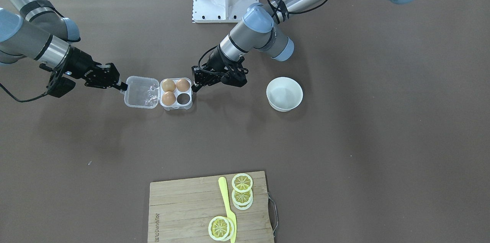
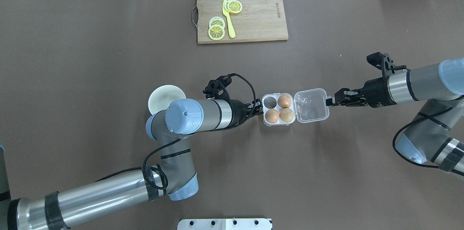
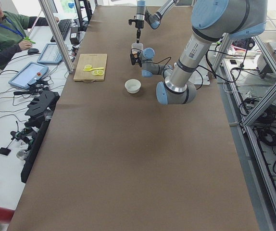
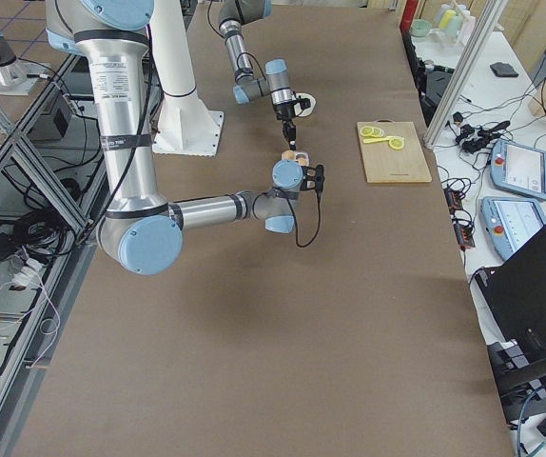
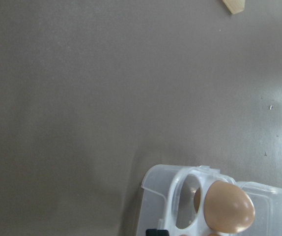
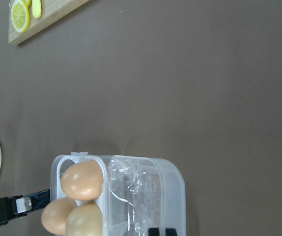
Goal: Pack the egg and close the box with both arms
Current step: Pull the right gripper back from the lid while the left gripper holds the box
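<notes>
The clear box (image 2: 270, 122) lies open mid-table, its lid (image 2: 311, 105) flat to the right. Three tan-brown eggs (image 2: 284, 100) (image 2: 272, 115) (image 2: 286, 114) fill three cells, and the far-left cell (image 2: 269, 102) is empty. My left gripper (image 2: 259, 108) is shut, its tips pinched on the tray's left rim; in the front view it sits at the tray's right side (image 1: 195, 86). My right gripper (image 2: 329, 102) is shut on the lid's outer edge, also seen in the front view (image 1: 123, 86). The right wrist view shows the eggs (image 6: 83, 179) and the lid (image 6: 146, 191).
A round white bowl (image 1: 284, 93) stands to the left of the box in the overhead view, partly under my left arm (image 2: 161, 96). A wooden cutting board (image 2: 257, 16) with lemon slices (image 2: 216, 31) and a yellow knife (image 2: 228, 20) lies at the far edge.
</notes>
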You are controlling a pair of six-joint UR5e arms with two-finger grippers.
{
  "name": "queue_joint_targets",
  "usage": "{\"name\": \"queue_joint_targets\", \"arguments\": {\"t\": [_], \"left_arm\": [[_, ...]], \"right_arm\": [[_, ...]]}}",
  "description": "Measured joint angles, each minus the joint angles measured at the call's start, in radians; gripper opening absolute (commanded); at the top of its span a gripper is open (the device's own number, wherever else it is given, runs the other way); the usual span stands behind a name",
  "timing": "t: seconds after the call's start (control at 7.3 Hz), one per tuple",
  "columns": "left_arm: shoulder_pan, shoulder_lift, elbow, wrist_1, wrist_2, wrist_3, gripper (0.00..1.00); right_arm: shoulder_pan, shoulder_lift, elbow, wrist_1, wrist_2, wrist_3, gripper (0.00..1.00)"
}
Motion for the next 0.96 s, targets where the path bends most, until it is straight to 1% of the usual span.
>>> {"name": "queue_joint_targets", "arguments": {"t": [0.96], "left_arm": [[0.001, 0.0, 0.0, -0.001, -0.001, 0.0, 0.0]], "right_arm": [[0.009, 0.008, 0.046, -0.013, 0.0, 0.025, 0.17]]}}
